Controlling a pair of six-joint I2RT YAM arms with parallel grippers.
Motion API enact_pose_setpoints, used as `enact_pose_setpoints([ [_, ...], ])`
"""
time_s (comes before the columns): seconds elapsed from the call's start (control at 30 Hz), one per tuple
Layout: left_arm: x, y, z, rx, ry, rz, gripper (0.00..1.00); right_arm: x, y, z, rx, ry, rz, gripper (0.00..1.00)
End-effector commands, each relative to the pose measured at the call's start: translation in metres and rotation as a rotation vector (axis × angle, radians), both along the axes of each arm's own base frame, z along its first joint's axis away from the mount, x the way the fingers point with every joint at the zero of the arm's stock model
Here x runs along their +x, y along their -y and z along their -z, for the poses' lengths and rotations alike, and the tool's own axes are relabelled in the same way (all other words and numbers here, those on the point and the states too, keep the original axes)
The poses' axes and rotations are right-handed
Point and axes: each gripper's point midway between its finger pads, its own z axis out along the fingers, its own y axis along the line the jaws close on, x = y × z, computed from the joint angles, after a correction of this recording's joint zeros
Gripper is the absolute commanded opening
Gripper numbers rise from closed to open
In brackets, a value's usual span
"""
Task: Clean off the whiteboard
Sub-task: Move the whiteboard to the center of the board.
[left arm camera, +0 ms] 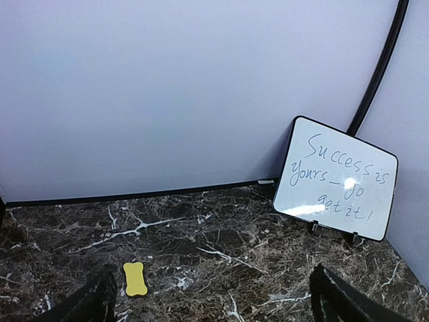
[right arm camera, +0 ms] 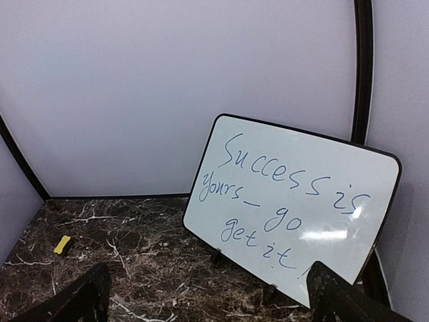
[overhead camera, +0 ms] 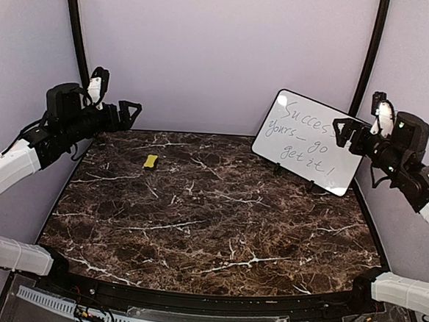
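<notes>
While both arms hang raised at either side of the dark marbled worktop (overhead camera: 210, 227), the left fingers (left arm camera: 92, 303) are spread wide with nothing between them. They are held in the air above the far left edge and point rightward across the scene. Below and just to the right of them, a small yellow eraser (overhead camera: 150, 161) lies flat on the far left part of the worktop, well apart from everything else.

Over in the far right corner stands the whiteboard (overhead camera: 308, 142), propped on little black feet (right arm camera: 216, 255) and leaning back toward the pale lavender wall (overhead camera: 222, 51). Its written face is turned toward the middle of the worktop. Blue handwriting covers it: "Success is yours_ go get it!" A spot of glare sits low on its glossy face.

The right fingers (right arm camera: 338, 295) are spread wide too, gripping nothing. They hang in the air near the board's upper right side, facing the writing without touching it.
</notes>
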Motion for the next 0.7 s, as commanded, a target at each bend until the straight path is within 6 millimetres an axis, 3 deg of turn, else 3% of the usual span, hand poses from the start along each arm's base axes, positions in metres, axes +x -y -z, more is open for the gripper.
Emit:
enact_pose_setpoints([
  [0.0,-0.001,0.001,-0.005,-0.012,0.003,-0.001,0.99,0.0,0.001,-0.009,-0.007,0.035,0.001,0.99],
  [0.23,-0.001,-0.005,0.019,0.007,-0.063,-0.031,0.99,0.012,-0.01,0.013,-0.07,-0.046,-0.044,0.99],
  [0.5,0.002,-0.02,0.035,-0.051,-0.044,-0.133,0.99,0.052,-0.012,0.073,-0.012,-0.248,0.061,0.99],
  [0.67,0.003,-0.018,0.047,-0.047,-0.054,-0.123,0.99,0.073,-0.011,0.098,0.054,-0.276,0.133,0.99],
])
